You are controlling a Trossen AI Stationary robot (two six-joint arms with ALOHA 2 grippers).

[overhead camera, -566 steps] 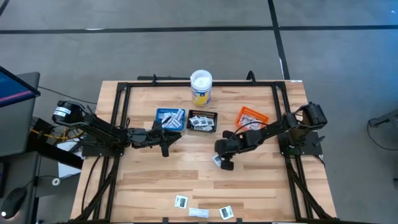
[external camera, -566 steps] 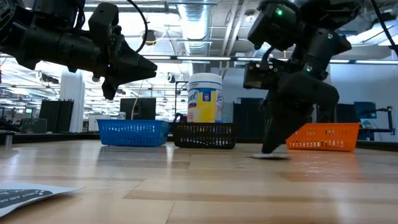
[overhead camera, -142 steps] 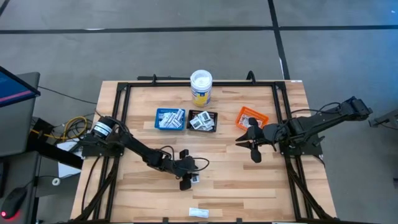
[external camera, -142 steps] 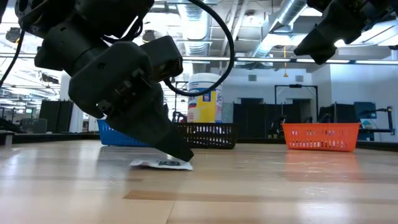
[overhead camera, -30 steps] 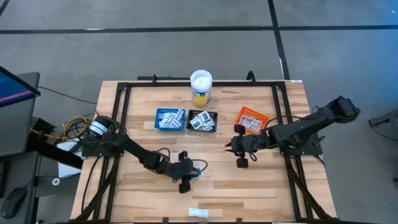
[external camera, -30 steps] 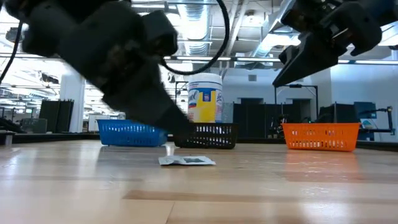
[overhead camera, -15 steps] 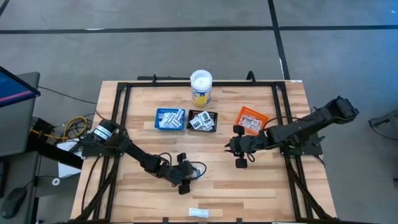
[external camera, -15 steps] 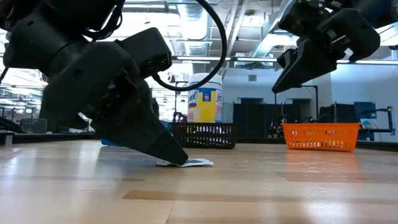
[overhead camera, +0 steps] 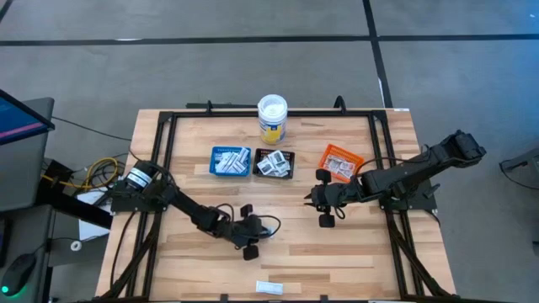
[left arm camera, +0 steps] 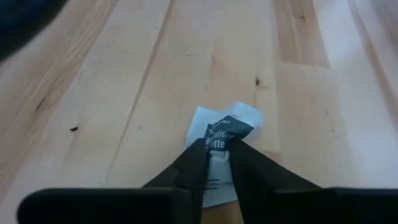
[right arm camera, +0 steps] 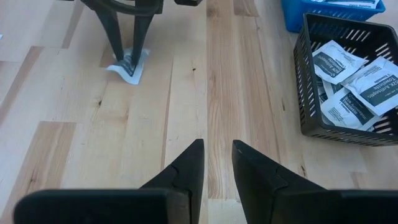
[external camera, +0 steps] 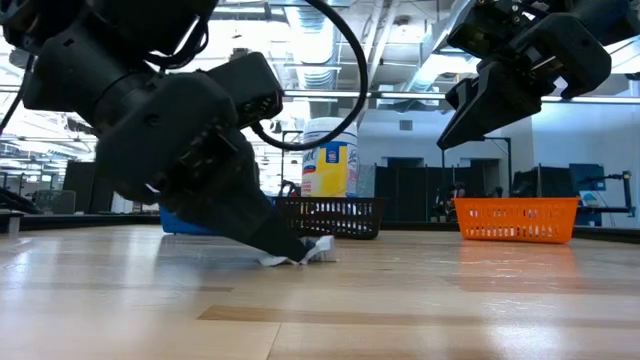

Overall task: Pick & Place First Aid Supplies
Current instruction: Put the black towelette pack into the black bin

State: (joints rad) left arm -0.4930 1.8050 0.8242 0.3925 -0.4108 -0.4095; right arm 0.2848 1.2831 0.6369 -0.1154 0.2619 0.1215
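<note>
My left gripper (overhead camera: 253, 232) is low over the table's near middle, shut on a squarish white packet with a dark mark (left arm camera: 225, 127). The packet also shows in the low view (external camera: 312, 250) and in the right wrist view (right arm camera: 129, 64). My right gripper (overhead camera: 314, 202) hangs above the table to the right of the middle. It is empty, and its fingers (right arm camera: 189, 163) stand a narrow gap apart. More packets lie in the blue tray (overhead camera: 230, 161), the black tray (overhead camera: 274, 164) and the orange tray (overhead camera: 341, 162). My left gripper pinches the packet's middle (left arm camera: 219, 138) between its two fingertips. The fingers slant down at it from the table's left. The paper is buckled up between the tips, one edge raised, and its lower part lies on the table.
A white-lidded tub with a yellow label (overhead camera: 272, 118) stands at the far edge behind the trays. One narrow white strip (overhead camera: 269, 288) lies at the near edge. A black frame (overhead camera: 253, 112) runs around the table. Bare wood lies between the two grippers.
My left gripper has swung back down onto the packet. The packet lay flat on the table. It is now crumpled, with one edge standing up at the fingertips.
</note>
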